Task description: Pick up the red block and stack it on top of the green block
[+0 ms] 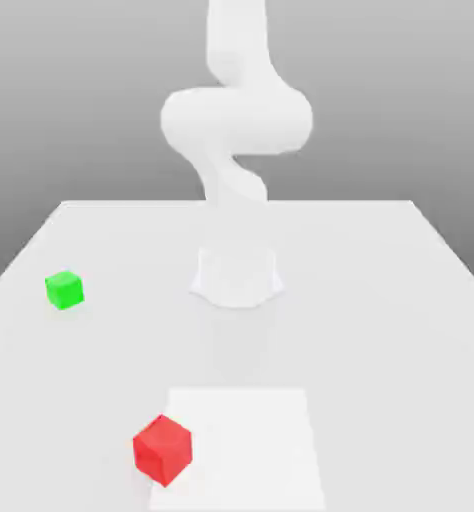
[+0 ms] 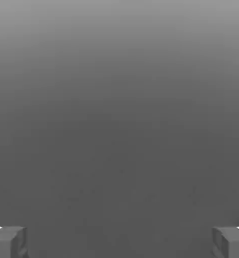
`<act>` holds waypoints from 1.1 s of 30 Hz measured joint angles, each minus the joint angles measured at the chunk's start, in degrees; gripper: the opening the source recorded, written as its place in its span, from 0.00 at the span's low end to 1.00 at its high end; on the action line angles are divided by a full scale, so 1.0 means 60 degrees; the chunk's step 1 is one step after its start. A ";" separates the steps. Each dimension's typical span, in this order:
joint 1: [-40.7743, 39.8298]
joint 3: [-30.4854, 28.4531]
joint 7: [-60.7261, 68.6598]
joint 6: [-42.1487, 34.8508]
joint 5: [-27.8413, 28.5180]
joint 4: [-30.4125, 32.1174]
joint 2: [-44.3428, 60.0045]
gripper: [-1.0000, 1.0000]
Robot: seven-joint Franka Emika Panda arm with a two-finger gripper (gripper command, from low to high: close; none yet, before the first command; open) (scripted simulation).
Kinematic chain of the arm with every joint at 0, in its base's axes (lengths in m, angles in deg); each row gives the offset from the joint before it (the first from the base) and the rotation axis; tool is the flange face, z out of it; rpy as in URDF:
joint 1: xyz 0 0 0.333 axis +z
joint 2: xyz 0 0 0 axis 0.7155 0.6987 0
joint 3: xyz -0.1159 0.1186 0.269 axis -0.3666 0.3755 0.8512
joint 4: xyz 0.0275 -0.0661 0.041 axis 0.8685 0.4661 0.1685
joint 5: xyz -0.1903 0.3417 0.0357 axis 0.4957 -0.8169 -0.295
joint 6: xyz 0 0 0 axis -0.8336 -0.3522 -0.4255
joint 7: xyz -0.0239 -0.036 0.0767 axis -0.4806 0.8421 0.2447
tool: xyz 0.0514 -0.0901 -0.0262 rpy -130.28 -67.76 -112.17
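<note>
Now, nearest the camera, your red cube (image 1: 163,451) sits across the white patch's (image 1: 244,450) edge; farther back, the green cube (image 1: 65,290) lies toward the exterior view's left. Your fingers (image 2: 119,243) are spread and empty; reaching comes first, so align them above red.

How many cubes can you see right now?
2. The red cube is at the exterior view's left edge of the white patch; the green cube is farther back, toward that view's left. Any behind the arm would be hidden.
</note>
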 joint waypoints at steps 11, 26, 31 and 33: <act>-0.1042 0.0178 -0.1937 0.1721 0.0376 0.1143 0.3875 0.50; -0.1720 -0.0033 -0.3477 0.4432 -0.0038 0.2260 0.9043 0.50; -0.1708 -0.0051 -0.3501 0.5188 -0.0020 0.2135 0.9946 0.00; -0.1711 -0.0049 -0.3509 0.5196 -0.0011 0.2135 0.9946 0.00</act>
